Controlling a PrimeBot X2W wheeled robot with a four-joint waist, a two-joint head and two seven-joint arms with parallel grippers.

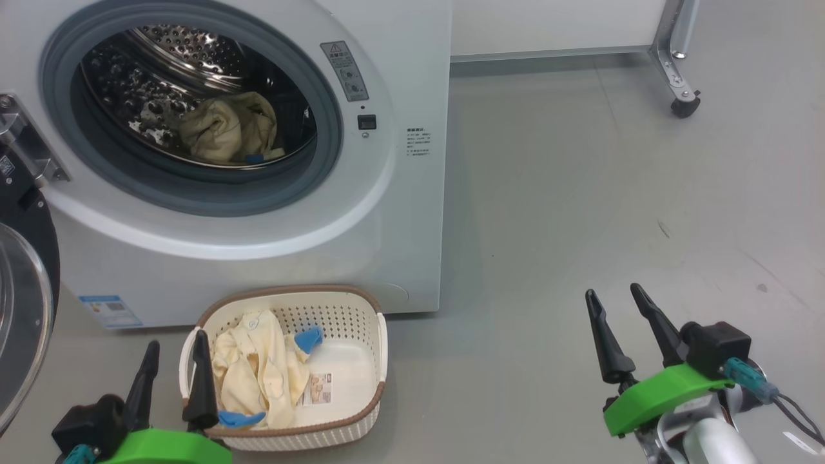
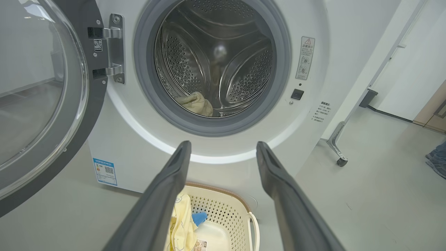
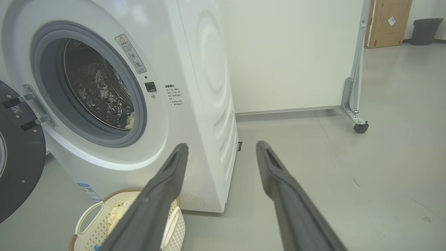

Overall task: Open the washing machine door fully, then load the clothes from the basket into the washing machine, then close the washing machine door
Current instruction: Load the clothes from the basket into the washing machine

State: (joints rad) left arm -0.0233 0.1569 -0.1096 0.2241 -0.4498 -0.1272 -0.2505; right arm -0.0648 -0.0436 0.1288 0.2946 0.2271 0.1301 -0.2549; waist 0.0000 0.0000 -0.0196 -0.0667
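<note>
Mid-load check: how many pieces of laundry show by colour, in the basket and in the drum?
Pale yellow heaps in the basket: 1
Blue pieces in the basket: 2
Pale yellow bundles in the drum: 1
Blue bits in the drum: 1
Total: 5; garments per heap cannot be told.

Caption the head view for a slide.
Washing machine door open, yellow garment in drum, more clothes in basket; left tool and right tool open, empty.

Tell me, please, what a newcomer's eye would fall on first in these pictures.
The washer stands at upper left, door wide open leftward, a yellow garment in its drum. Next, the basket on the floor before it, holding more yellow clothes and blue pieces. The left tool and right tool stand open, low in front.
</note>
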